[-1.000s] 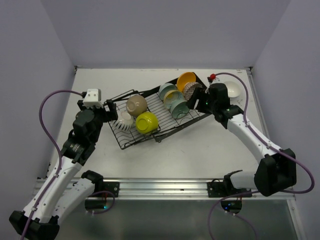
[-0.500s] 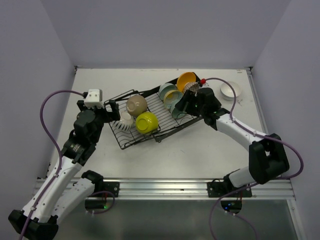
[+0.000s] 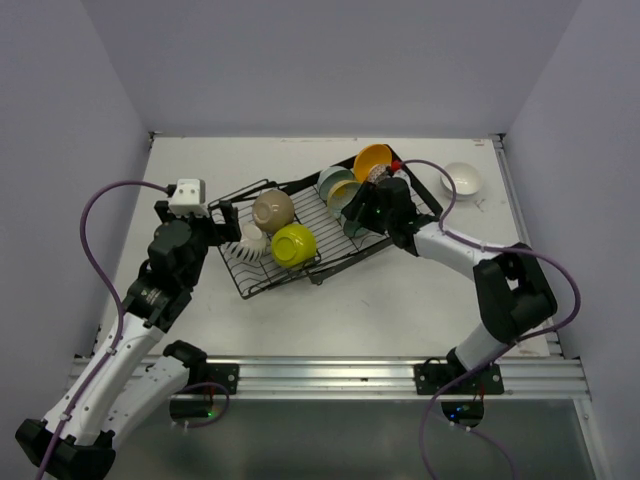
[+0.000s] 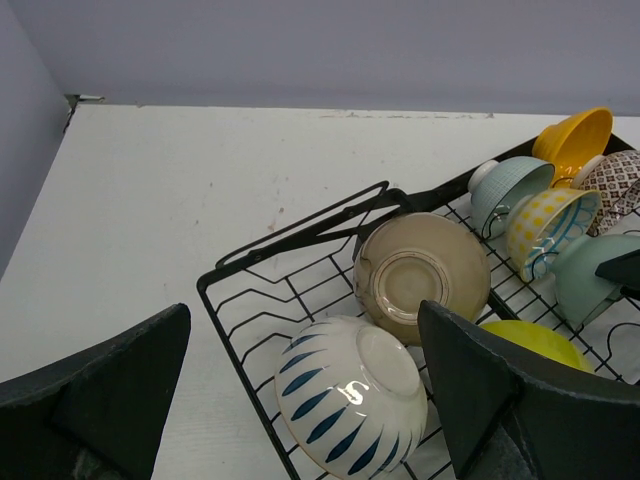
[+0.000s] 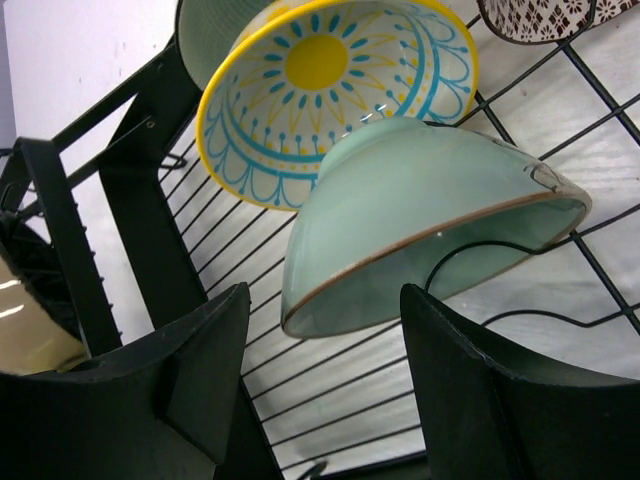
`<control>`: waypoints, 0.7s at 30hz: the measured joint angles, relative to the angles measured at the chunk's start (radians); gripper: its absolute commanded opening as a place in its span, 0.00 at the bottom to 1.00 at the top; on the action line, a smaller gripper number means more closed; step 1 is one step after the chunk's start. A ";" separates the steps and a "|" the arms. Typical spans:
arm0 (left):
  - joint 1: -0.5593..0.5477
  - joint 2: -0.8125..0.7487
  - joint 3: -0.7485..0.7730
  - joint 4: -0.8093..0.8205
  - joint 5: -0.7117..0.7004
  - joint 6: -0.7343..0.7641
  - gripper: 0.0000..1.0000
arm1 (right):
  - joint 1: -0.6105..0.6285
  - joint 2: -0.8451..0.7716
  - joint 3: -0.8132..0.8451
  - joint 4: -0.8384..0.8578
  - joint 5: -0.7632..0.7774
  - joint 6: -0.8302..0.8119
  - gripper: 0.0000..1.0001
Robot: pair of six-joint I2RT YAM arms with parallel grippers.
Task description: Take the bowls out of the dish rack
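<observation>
The black wire dish rack (image 3: 322, 222) lies slantwise mid-table with several bowls in it. At its left end my left gripper (image 4: 305, 335) hangs open, well above and to the side of a white bowl with blue leaf marks (image 4: 350, 395); neither finger touches it. Behind that bowl lie a beige bowl (image 4: 420, 275) and a lime-yellow one (image 4: 525, 340). At the right end my right gripper (image 5: 325, 300) is open, with the lower rim of a pale teal bowl (image 5: 420, 210) between its fingertips. A yellow-and-blue patterned bowl (image 5: 330, 90) leans behind it. An orange bowl (image 3: 372, 160) sits at the far corner.
A plain white bowl (image 3: 464, 180) sits on the table at the back right, outside the rack. A ribbed teal bowl (image 4: 510, 185) and a brown patterned bowl (image 4: 620, 180) stand in the rack's far row. Grey walls close in the table on three sides.
My right gripper has swung left, away from the white bowl on the table, to the rack's right end at the pale teal bowl. My left arm has stayed at the rack's left end.
</observation>
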 measured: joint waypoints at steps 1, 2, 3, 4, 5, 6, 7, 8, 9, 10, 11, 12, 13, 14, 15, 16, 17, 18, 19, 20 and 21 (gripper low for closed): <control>0.000 0.000 0.000 0.000 0.000 0.000 1.00 | 0.002 0.011 0.000 0.014 0.009 0.011 0.64; -0.001 -0.001 0.000 0.000 0.000 0.000 1.00 | 0.004 0.023 0.000 0.027 0.013 0.022 0.63; -0.002 -0.002 0.000 0.000 0.000 0.000 1.00 | 0.007 0.037 0.000 0.039 0.017 0.035 0.61; -0.004 -0.002 0.000 0.000 0.000 0.000 1.00 | 0.010 0.051 0.000 0.048 0.021 0.045 0.59; -0.005 -0.002 0.000 0.000 0.001 0.000 1.00 | 0.014 0.063 0.000 0.061 0.023 0.060 0.56; -0.006 -0.003 0.000 0.000 0.001 0.000 1.00 | 0.017 0.071 0.000 0.073 0.027 0.070 0.53; -0.007 -0.003 0.000 0.000 0.001 0.000 1.00 | 0.019 0.081 0.000 0.085 0.030 0.082 0.50; -0.007 -0.003 0.000 0.000 0.001 0.000 1.00 | 0.024 0.088 0.000 0.096 0.033 0.093 0.42; -0.007 -0.003 0.000 0.000 0.001 0.000 1.00 | 0.026 0.092 0.000 0.104 0.036 0.103 0.38; -0.007 -0.003 0.000 0.000 0.001 0.000 1.00 | 0.029 0.093 0.000 0.112 0.038 0.113 0.33; -0.007 -0.003 0.000 0.000 0.001 0.000 1.00 | 0.031 0.093 -0.002 0.122 0.039 0.123 0.29; -0.007 -0.003 0.000 0.000 0.001 0.000 1.00 | 0.032 0.093 -0.008 0.146 0.042 0.135 0.21; -0.007 -0.003 0.000 0.000 0.001 0.000 1.00 | 0.034 0.093 -0.011 0.154 0.043 0.138 0.17; -0.007 -0.003 0.000 0.000 0.002 0.000 1.00 | 0.035 0.092 -0.021 0.169 0.047 0.143 0.13; -0.007 -0.003 0.000 0.000 0.001 0.000 1.00 | 0.035 0.087 -0.033 0.187 0.050 0.150 0.07; -0.008 -0.003 0.000 0.000 0.002 0.000 1.00 | 0.035 0.081 -0.040 0.194 0.052 0.156 0.04; -0.008 -0.003 0.000 0.000 0.002 0.000 1.00 | 0.036 0.072 -0.050 0.201 0.054 0.161 0.00; -0.010 -0.003 0.000 0.000 0.002 0.000 1.00 | 0.036 0.068 -0.058 0.209 0.056 0.167 0.00; -0.012 -0.003 0.000 0.000 0.002 0.000 1.00 | 0.035 0.064 -0.067 0.219 0.056 0.169 0.00; -0.013 -0.003 0.000 0.000 0.002 0.000 1.00 | 0.035 0.062 -0.074 0.230 0.056 0.171 0.00; -0.013 -0.003 0.000 0.000 0.002 0.000 1.00 | 0.036 0.058 -0.084 0.241 0.056 0.173 0.00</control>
